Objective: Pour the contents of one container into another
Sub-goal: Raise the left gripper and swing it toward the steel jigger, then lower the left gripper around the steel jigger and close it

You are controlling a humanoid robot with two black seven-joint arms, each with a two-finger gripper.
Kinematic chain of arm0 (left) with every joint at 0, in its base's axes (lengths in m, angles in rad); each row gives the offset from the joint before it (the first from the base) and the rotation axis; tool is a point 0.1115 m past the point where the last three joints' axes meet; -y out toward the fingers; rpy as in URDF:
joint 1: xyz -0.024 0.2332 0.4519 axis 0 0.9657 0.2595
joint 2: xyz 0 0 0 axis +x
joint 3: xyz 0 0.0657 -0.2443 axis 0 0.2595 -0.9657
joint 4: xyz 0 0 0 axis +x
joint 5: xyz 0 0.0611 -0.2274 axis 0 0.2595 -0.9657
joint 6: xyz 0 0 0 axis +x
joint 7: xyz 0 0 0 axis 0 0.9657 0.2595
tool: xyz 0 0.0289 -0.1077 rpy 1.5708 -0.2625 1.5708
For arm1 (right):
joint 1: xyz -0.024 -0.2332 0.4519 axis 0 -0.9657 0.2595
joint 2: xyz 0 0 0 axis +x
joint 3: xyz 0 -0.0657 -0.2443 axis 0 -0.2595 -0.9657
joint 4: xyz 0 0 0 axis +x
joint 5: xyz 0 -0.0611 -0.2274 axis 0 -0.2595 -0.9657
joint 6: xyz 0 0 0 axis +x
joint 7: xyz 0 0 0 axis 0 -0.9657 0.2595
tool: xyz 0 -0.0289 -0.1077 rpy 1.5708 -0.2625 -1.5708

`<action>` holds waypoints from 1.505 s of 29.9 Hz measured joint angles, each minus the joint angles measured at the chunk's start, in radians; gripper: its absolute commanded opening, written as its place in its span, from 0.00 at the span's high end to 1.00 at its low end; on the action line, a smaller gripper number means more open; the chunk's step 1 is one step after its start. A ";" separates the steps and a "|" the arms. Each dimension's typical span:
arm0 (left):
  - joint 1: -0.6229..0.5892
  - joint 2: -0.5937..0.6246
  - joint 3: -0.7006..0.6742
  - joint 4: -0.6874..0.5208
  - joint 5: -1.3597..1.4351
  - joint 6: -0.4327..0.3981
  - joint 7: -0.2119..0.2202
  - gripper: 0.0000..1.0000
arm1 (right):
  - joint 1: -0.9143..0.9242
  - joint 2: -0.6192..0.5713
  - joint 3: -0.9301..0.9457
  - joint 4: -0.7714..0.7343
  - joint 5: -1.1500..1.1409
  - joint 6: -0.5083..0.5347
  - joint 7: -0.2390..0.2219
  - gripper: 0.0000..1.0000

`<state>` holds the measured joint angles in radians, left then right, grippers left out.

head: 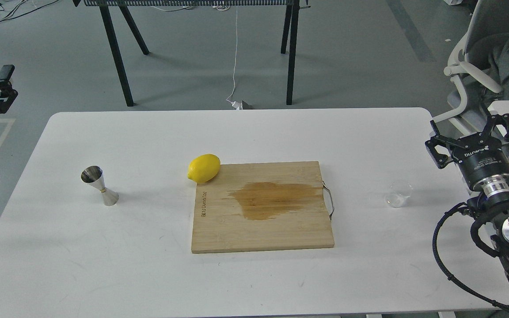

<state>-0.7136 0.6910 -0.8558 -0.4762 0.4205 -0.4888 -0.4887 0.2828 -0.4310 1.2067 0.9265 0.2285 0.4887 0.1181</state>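
The small clear cup [398, 193] stands upright on the white table [148, 274], right of the cutting board. The steel hourglass jigger [99, 185] stands upright far to the left. My right gripper [473, 133] hovers open at the table's right edge, a little right of and behind the cup, with nothing between its fingers. Only part of my left gripper shows at the left edge, off the table and well away from the jigger.
A bamboo cutting board [237, 234] with a brown wet stain [276, 199] lies in the middle; a yellow lemon [203, 168] touches its far left corner. An office chair [480, 66] stands behind the right gripper. Black table legs [115, 53] rise beyond the far edge.
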 measured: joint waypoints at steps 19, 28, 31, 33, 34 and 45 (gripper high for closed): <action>0.080 0.096 0.070 -0.541 0.961 0.280 0.000 0.01 | 0.013 -0.001 0.000 -0.004 -0.002 0.000 0.000 0.01; 0.171 0.111 0.163 -0.544 1.076 0.597 0.000 0.01 | 0.011 -0.003 -0.001 -0.005 -0.003 0.000 0.000 0.01; 0.208 0.112 0.165 -0.544 1.090 0.648 0.000 0.01 | 0.011 -0.003 -0.001 -0.006 -0.003 0.000 0.000 0.01; 0.231 0.112 0.166 -0.541 1.093 0.674 0.000 0.01 | 0.011 -0.003 -0.001 -0.006 -0.003 0.000 0.000 0.01; 0.242 0.112 0.166 -0.540 1.095 0.683 0.000 0.01 | 0.011 -0.003 -0.001 -0.006 -0.003 0.000 0.000 0.01; 0.378 0.109 0.170 -0.535 1.144 0.809 0.000 0.01 | 0.011 -0.008 -0.003 -0.008 -0.005 0.000 0.000 0.01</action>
<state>-0.3355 0.7996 -0.6855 -1.0114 1.5648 0.3199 -0.4887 0.2943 -0.4386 1.2040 0.9187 0.2239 0.4887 0.1180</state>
